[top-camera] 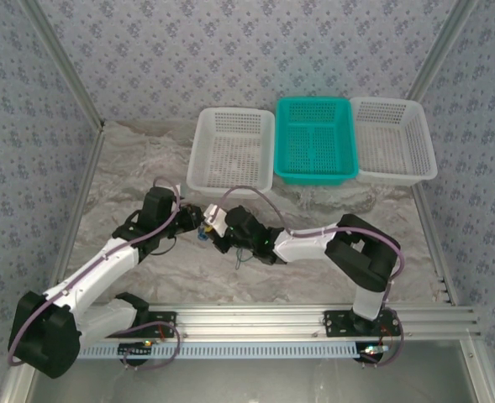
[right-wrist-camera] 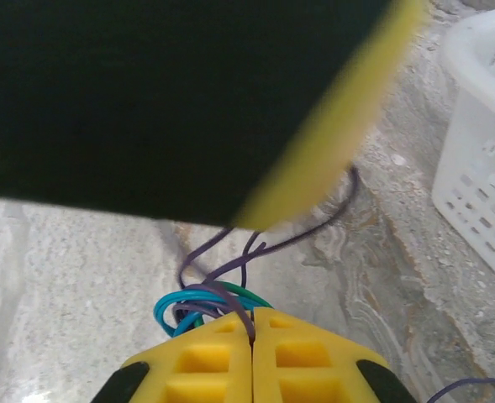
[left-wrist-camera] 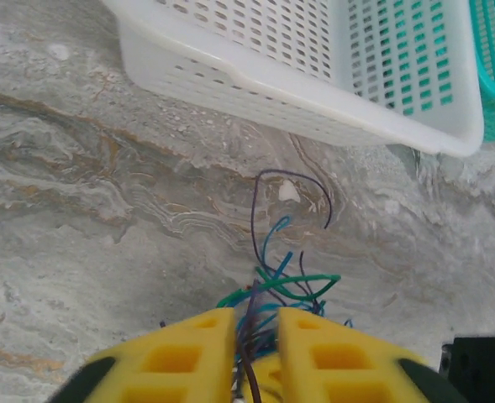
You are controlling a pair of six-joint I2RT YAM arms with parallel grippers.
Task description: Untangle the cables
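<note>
The cables (left-wrist-camera: 274,252) are a small tangle of thin blue, green and dark purple wires on the marble tabletop. In the left wrist view my left gripper (left-wrist-camera: 257,312) is open by a narrow gap, and the bundle runs loosely between its yellow fingers. A purple strand (left-wrist-camera: 264,189) arcs out ahead of it. My right gripper (right-wrist-camera: 252,314) is shut on a purple cable (right-wrist-camera: 240,304), with blue loops (right-wrist-camera: 173,309) and a green wire bunched just in front. From above, both grippers (top-camera: 195,217) (top-camera: 215,223) meet over the tangle (top-camera: 203,234).
Three baskets stand at the back: a white one (top-camera: 230,112), a teal one (top-camera: 314,102) and another white one (top-camera: 387,102). The near white basket's wall (left-wrist-camera: 272,92) lies just beyond the cables. The left gripper's dark body (right-wrist-camera: 163,101) looms close above the right gripper.
</note>
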